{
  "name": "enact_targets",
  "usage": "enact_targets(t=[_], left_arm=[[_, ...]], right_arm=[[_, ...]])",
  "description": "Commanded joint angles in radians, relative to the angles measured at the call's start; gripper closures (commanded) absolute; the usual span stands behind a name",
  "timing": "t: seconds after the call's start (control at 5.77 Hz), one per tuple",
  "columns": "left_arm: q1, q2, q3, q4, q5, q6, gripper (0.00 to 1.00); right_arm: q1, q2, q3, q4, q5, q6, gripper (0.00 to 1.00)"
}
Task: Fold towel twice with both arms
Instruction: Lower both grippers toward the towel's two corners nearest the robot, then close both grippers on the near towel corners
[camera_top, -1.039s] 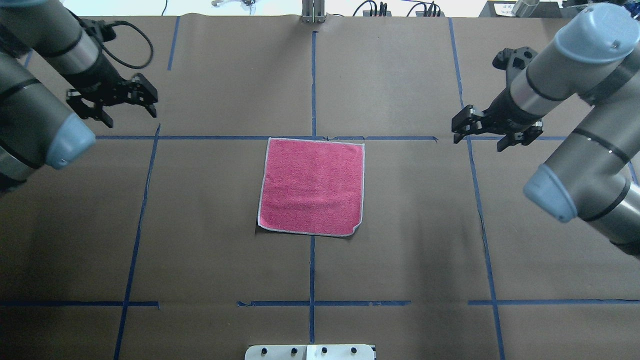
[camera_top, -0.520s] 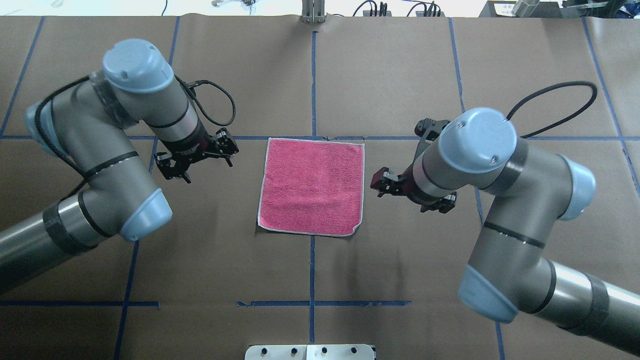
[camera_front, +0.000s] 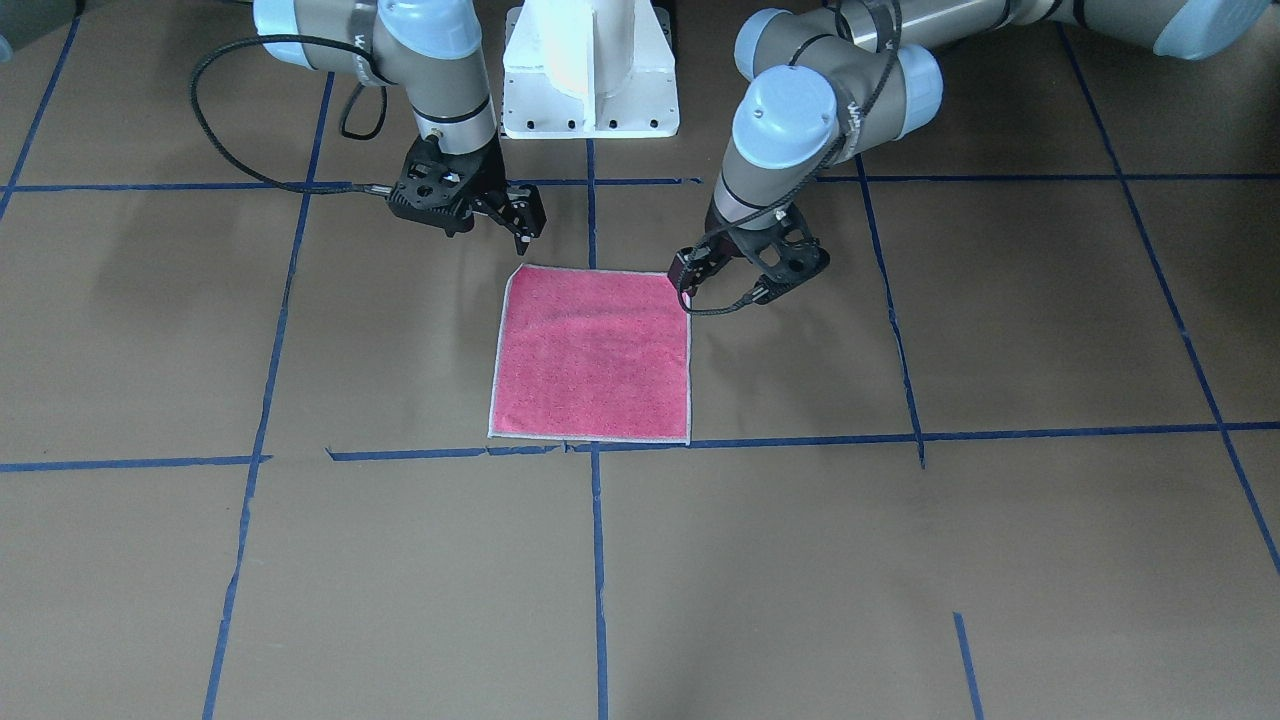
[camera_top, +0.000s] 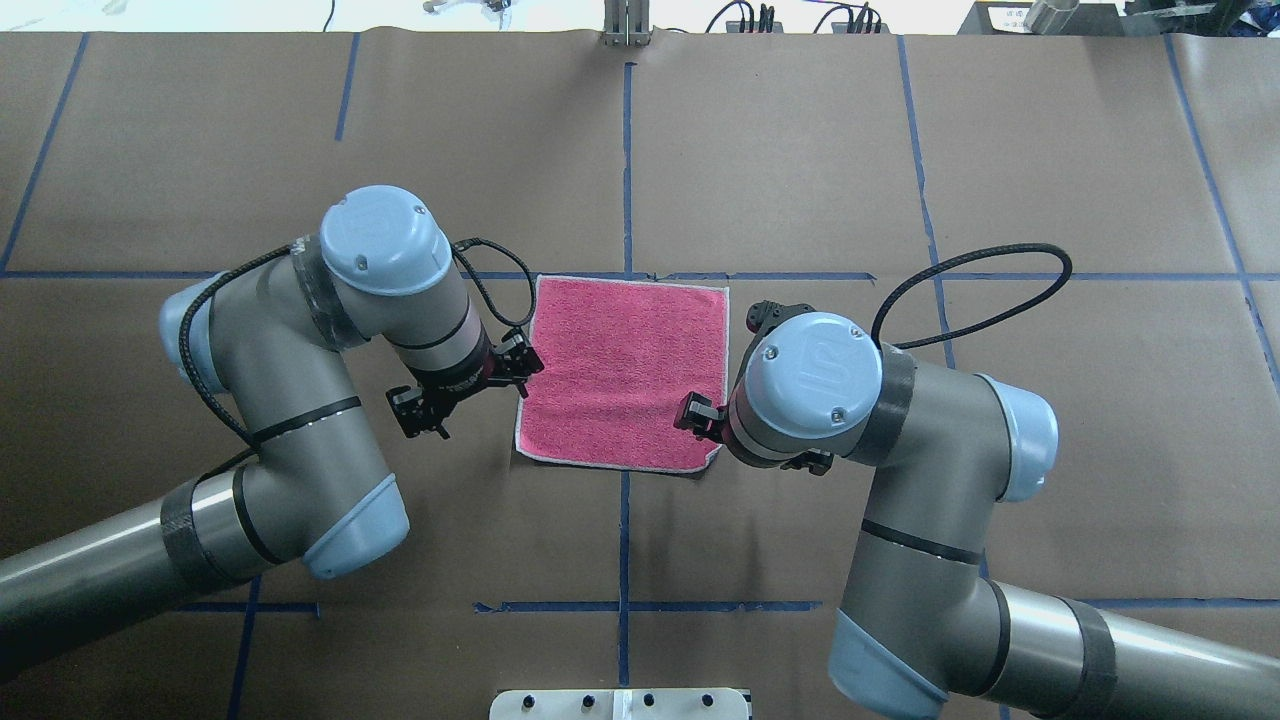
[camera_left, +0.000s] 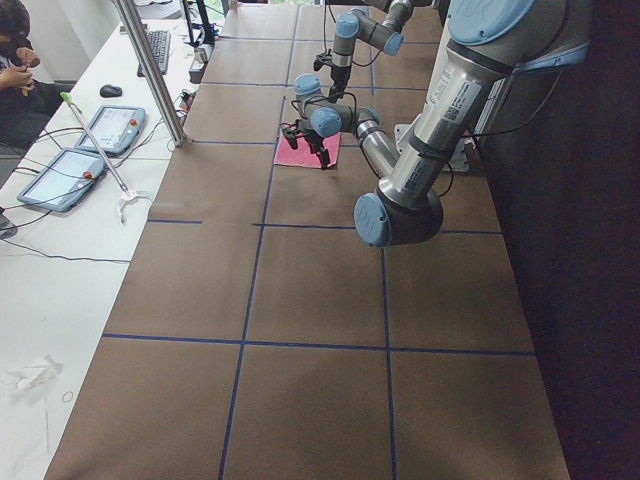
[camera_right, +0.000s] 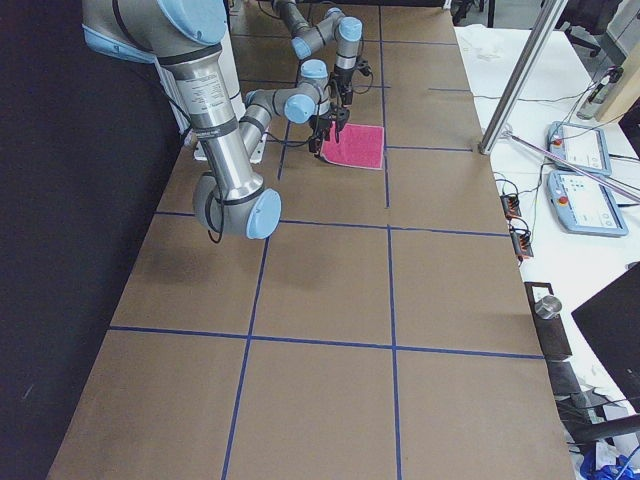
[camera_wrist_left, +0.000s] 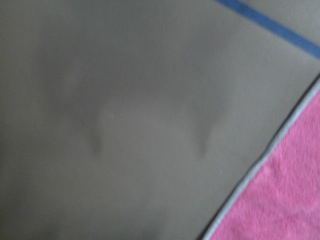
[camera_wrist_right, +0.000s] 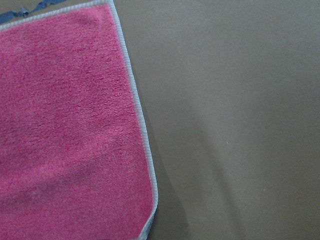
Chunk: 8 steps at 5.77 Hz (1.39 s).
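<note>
Nearest to the robot were the two tools. The left gripper (camera_top: 470, 390) hung just beside the left edge of the towel (camera_top: 625, 375), toward its near corner, with its two fingers standing wide apart and nothing between them. The right gripper (camera_front: 485, 215) hung in the same way just beside the near right corner, spread open and empty. Whether any finger touched the fabric or the surface below, I could not tell. The wrist views showed the pink fabric, its pale stitched edge and the table (camera_top: 800, 150) next to it with some blue tape. A little further, the towel lay flat in one layer, pink face up, in the middle of the table and across the centre tape line (camera_top: 624, 540). Its near right corner seemed a little turned. Furthest, its far edge ran along the blue tape line (camera_top: 780, 276) that crossed the table. By my judgement nothing of the task was done: no corner was grasped and no fold was made. What was left was the grasp of the two near corners, the first fold, probably toward the far edge, and then the second fold.
</note>
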Motion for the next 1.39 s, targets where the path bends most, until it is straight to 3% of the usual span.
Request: enact_targets(t=[0.0, 0.17, 0.52, 1.21], left_arm=[[0.040, -0.017, 0.001, -0.015, 0.030, -0.056, 0.00], [0.042, -0.008, 0.005, -0.037, 0.030, -0.059, 0.00], [0.043, -0.008, 0.021, -0.043, 0.031, -0.048, 0.00], [0.045, -0.008, 0.025, -0.046, 0.033, -0.051, 0.00]], right_arm=[[-0.007, 0.031, -0.060, 0.013, -0.013, 0.047, 0.00], [-0.003, 0.034, -0.103, 0.019, -0.009, 0.046, 0.00], [0.017, 0.032, -0.185, 0.167, 0.021, 0.049, 0.00], [0.059, 0.052, -0.185, 0.160, 0.132, 0.130, 0.00]])
